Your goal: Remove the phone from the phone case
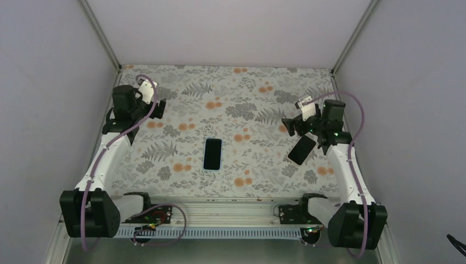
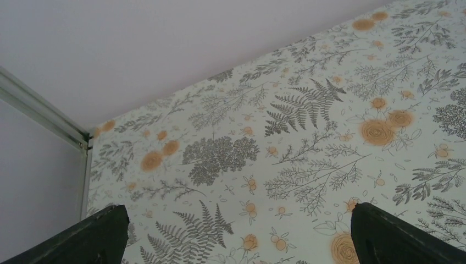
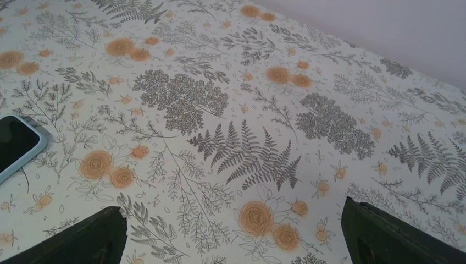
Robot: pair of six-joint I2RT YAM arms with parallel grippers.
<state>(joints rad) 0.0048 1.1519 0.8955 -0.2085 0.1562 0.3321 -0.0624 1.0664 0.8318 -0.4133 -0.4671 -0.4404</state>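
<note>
At the centre of the top view, you see the phone (image 1: pixel 212 154) lying flat on the flower-patterned bench (image 1: pixel 247 88), screen up, long side running toward the back wall. At the left edge of the right wrist view, its dark glass (image 3: pixel 14 143) sits inside the pale blue-green rim of the phone case (image 3: pixel 41 144), so it is not yet out. A second dark slab (image 1: pixel 301 149) lies tilted at centre right, just beside the right arm; you cannot tell what it is.

Your left gripper (image 1: pixel 156 109) hangs over the upper left of the bench, well apart from the phone. In its wrist view the fingers (image 2: pixel 93 236) stand wide apart with only bare pattern between them.

Your right gripper (image 1: pixel 288 125) hangs at centre right, above the slab in the frame. Its fingers (image 3: pixel 384 234) are also spread wide and hold nothing.
</note>
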